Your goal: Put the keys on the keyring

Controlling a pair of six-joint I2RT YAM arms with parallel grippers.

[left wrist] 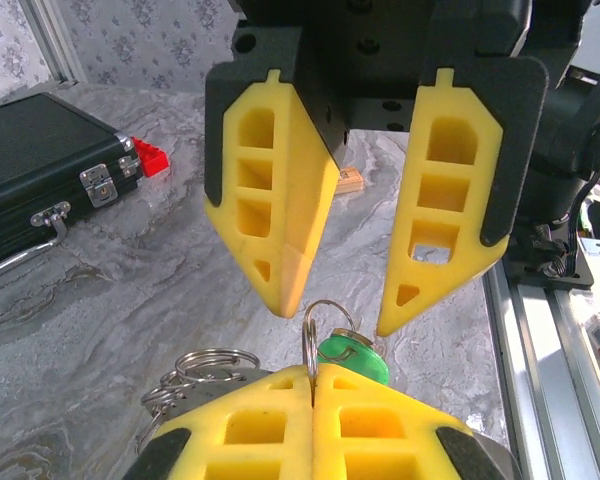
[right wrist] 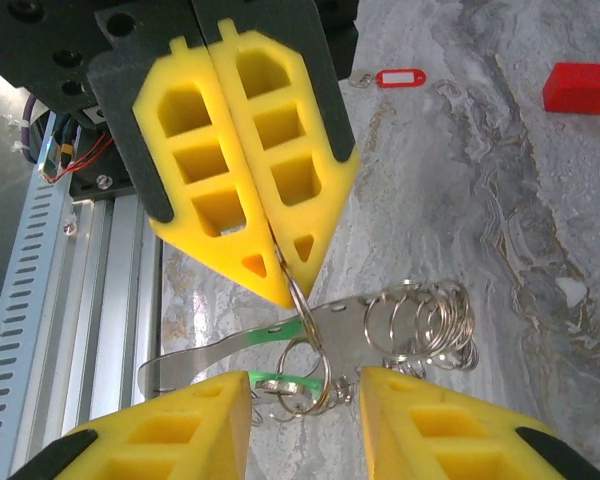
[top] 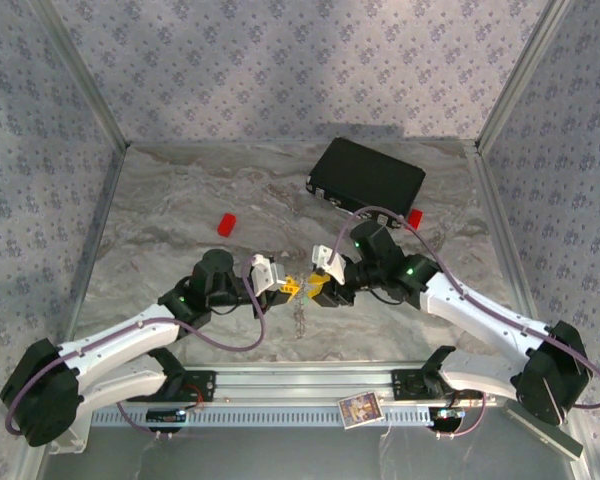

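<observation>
Top view: left gripper (top: 291, 288) and right gripper (top: 314, 289) meet above the dangling keyring (top: 300, 318). Left wrist: left fingers (left wrist: 390, 392) clamped on the keyring, green key (left wrist: 355, 358) just behind — a holding step. Right wrist: right fingers (right wrist: 420, 392) apart beside it; red-and-white key (right wrist: 395, 78), well apart.

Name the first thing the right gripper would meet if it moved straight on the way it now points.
Probably the metal ring pinched by the shut left gripper, with the green key beside it, just ahead of the open right gripper. Depth is hard to judge.
</observation>
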